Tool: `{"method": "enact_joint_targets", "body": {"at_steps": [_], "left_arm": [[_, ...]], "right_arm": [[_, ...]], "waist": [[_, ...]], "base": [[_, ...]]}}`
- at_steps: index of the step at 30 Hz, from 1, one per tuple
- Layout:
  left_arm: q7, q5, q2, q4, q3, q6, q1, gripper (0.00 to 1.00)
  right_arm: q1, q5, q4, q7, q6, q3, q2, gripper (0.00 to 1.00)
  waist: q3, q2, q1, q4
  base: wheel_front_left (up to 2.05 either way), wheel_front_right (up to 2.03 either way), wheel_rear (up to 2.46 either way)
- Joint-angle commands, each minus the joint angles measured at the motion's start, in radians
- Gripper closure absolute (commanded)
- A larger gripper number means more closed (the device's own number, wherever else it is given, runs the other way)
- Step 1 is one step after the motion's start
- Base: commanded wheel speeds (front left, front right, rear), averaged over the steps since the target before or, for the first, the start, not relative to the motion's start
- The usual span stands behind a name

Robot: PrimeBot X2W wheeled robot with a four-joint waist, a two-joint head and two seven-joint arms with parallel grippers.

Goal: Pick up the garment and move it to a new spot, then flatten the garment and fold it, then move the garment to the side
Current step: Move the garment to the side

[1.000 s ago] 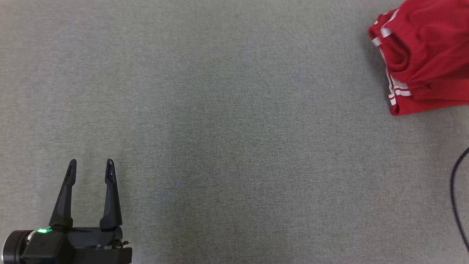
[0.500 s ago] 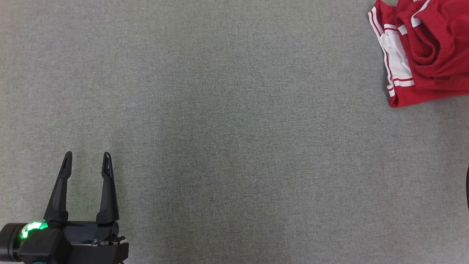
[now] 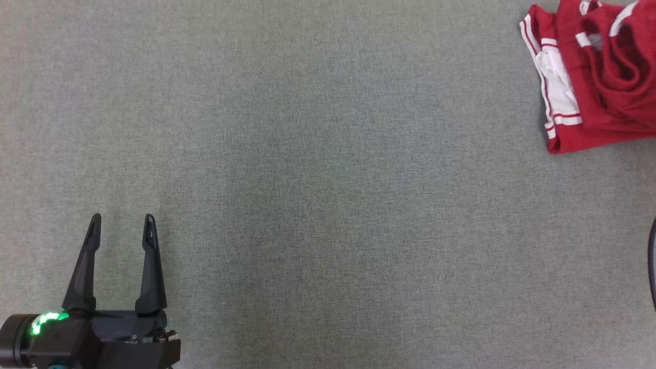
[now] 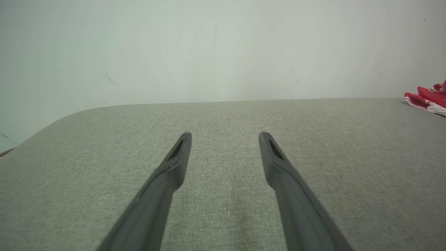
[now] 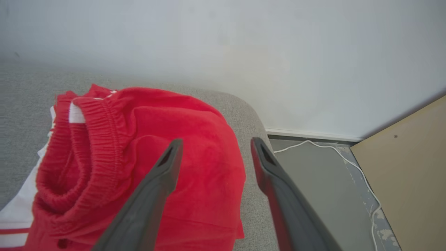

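Just released: the right pincer stands spread over the red garment at the table's far-right corner.

A moment ago the garment was a tighter bunch at two o'clock in the head view. Now it has slumped onto the grey table, with its white side panel and striped hem laid open and the elastic waistband curled on top. In the right wrist view the two fingers are apart over the cloth, with nothing pinched between them, and the table's rounded corner lies just beyond at one o'clock. The left pincer sits at seven o'clock, spread as before, empty and well apart from the garment. I judge that a carry has ended in a drop-off. The heap looks rumpled rather than squarely folded, so I cannot tell whether this is the new spot or the final set-aside. If it is the new spot, flattening comes next.
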State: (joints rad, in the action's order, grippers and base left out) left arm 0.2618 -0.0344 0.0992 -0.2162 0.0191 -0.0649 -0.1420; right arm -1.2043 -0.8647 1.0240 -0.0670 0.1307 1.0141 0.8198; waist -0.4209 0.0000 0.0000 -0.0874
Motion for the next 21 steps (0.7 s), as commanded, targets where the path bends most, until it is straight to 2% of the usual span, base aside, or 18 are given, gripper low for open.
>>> {"method": "enact_joint_targets", "body": {"at_steps": [1,10,15,18,21], "left_arm": [[0.004,-0.011,0.001,0.007,0.002,-0.006,0.005,0.00],[0.004,-0.036,-0.012,0.040,0.011,-0.003,0.035,0.00],[0.004,-0.053,-0.022,0.058,0.013,-0.001,0.052,0.00],[0.004,-0.065,-0.025,0.068,0.022,-0.001,0.067,0.00],[0.004,-0.071,-0.028,0.076,0.033,0.001,0.076,0.00]], "right_arm": [[-0.022,0.009,0.007,-0.017,0.000,0.002,-0.011,0.00],[0.003,-0.021,-0.028,-0.157,0.000,-0.040,-0.095,0.00],[0.050,-0.032,-0.087,-0.193,0.000,-0.083,-0.139,0.00],[0.084,-0.008,-0.146,-0.198,0.000,-0.135,-0.167,0.00],[0.178,0.069,-0.253,-0.197,0.000,-0.244,-0.219,0.00]], "waist": [[0.013,0.0000,0.0000,-0.001],[0.101,0.0000,0.0000,-0.011],[0.150,0.0000,0.0000,-0.011],[0.176,0.0000,0.0000,-0.013],[0.212,0.0000,0.0000,-0.020]], "base": [[0.00,0.00,0.00],[0.00,0.00,0.00],[0.00,0.00,0.00],[0.00,0.00,0.00],[0.00,0.00,0.00]]}}
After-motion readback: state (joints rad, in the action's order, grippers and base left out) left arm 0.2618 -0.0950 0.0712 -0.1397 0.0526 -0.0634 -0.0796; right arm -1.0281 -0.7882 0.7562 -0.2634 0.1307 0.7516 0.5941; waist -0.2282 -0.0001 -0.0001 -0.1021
